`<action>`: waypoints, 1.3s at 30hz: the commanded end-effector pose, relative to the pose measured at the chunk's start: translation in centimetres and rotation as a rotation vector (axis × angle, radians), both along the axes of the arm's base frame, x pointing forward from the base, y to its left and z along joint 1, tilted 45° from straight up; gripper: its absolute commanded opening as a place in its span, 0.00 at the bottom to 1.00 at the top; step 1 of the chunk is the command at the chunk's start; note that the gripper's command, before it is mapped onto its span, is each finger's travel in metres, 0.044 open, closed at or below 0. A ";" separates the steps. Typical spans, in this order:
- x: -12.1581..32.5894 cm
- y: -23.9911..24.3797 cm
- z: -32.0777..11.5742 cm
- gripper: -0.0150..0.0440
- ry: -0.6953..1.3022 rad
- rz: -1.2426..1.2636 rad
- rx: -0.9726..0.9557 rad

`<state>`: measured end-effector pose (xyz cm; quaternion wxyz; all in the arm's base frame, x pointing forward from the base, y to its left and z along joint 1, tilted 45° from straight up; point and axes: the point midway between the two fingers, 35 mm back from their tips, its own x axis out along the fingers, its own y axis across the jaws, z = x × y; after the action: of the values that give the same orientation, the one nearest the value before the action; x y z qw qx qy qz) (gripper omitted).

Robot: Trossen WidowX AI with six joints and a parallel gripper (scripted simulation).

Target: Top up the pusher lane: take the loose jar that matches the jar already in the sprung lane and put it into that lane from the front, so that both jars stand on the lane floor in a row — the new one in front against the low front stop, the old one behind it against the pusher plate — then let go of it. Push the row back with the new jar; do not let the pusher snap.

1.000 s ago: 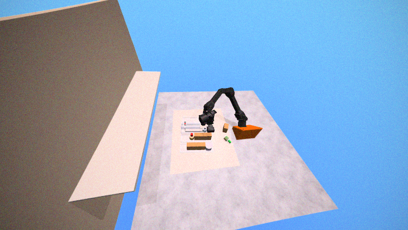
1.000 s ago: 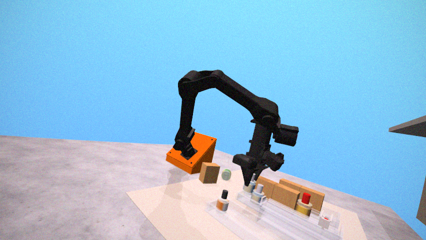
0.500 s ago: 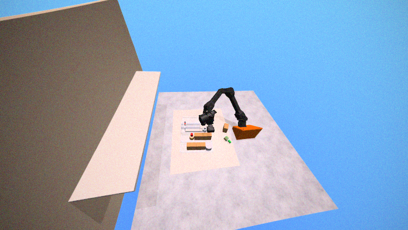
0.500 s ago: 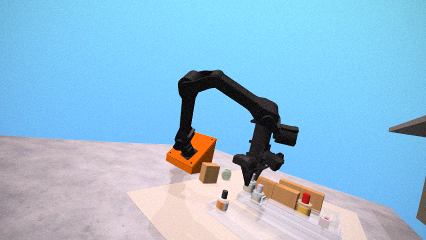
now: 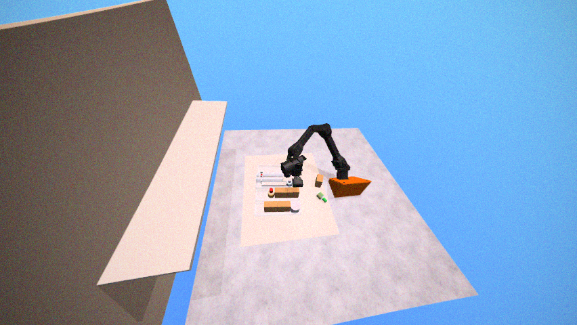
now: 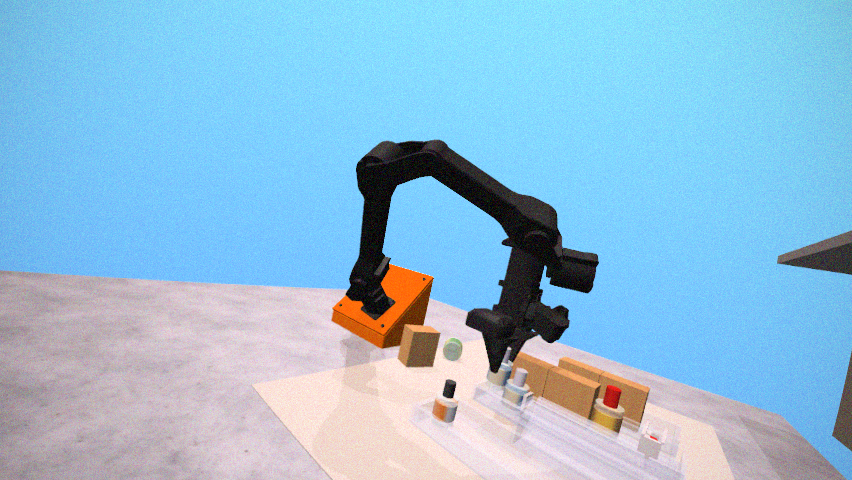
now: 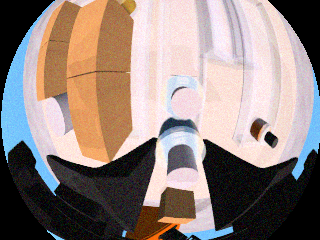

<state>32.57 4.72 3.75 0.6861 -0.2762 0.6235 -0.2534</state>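
Note:
My gripper (image 6: 502, 367) (image 7: 179, 143) is shut on a jar (image 6: 497, 376) (image 7: 180, 150) with a pale blue band and pale cap, held upright at the lane's front end. The matching jar (image 5: 289, 183) (image 6: 516, 391) (image 7: 185, 100) stands upright in the clear lane, just behind the held one. In the exterior view the held jar looks a little higher. Whether the jars touch, and whether the held jar's base rests on the lane floor, cannot be told. The front stop is mostly hidden, and the pusher plate behind the lane jar is hard to make out.
Cardboard boxes (image 5: 286, 192) (image 6: 571, 390) (image 7: 100, 75) stand close beside the lane. An orange jar with a black cap (image 6: 444, 409) (image 7: 260, 129) is on the other side. A red-capped jar (image 5: 271, 193) (image 6: 607, 417) stands farther back. A green jar (image 5: 320, 196) lies near a lone box (image 5: 319, 181) (image 6: 419, 347).

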 end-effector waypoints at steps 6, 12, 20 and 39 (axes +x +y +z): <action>0.8 0.0 0.3 0.25 -0.025 0.007 -0.006; 0.8 0.0 0.3 0.25 -0.025 0.007 -0.006; 0.9 -0.2 0.1 0.25 -0.025 0.007 -0.006; 0.9 -0.6 -0.3 0.25 -0.025 0.007 -0.006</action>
<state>32.96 4.32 3.35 0.6882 -0.2753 0.6220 -0.2525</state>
